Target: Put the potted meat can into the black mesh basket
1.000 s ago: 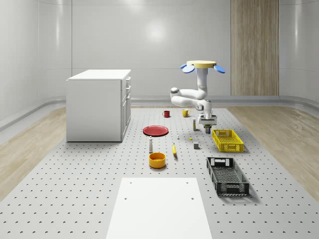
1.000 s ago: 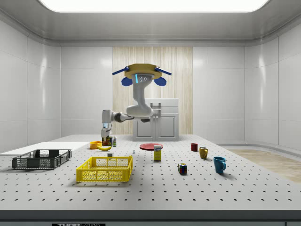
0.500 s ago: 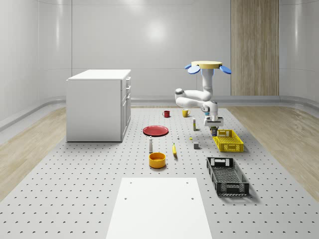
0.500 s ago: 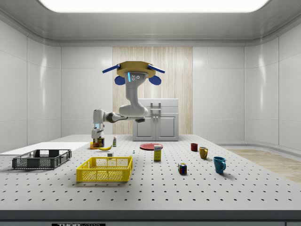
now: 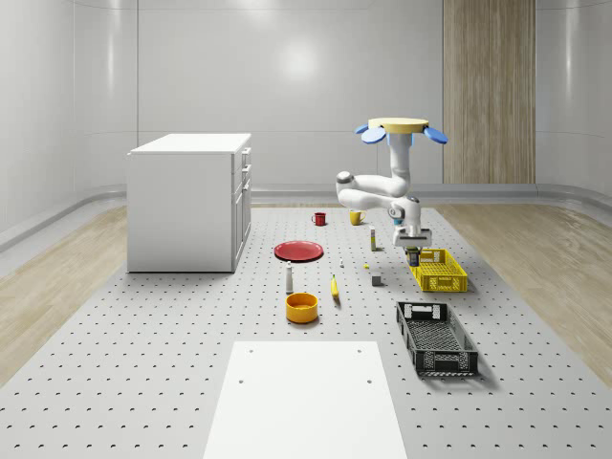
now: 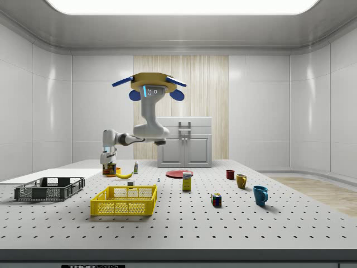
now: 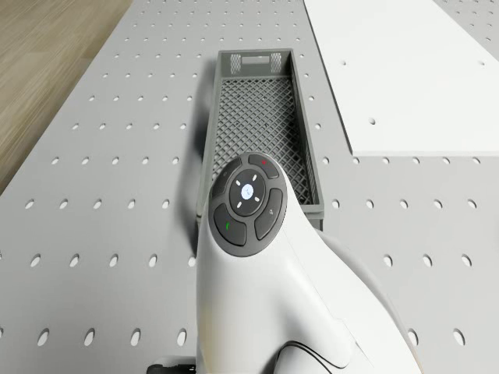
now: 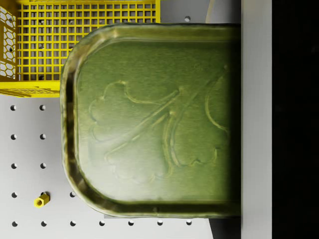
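Drone (image 5: 400, 126) hovering above the table, beyond the black mesh basket (image 5: 436, 338)

The gripper (image 5: 413, 248) clasps the potted meat can (image 5: 413, 255) in the air (its greenish end fills the wrist view), over the yellow basket's (image 5: 438, 269) left far edge.

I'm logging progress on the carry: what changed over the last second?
The drone and the gripper, shut on the potted meat can, moved toward the side view's left, nearer the black mesh basket. The yellow basket and the other items stayed put.
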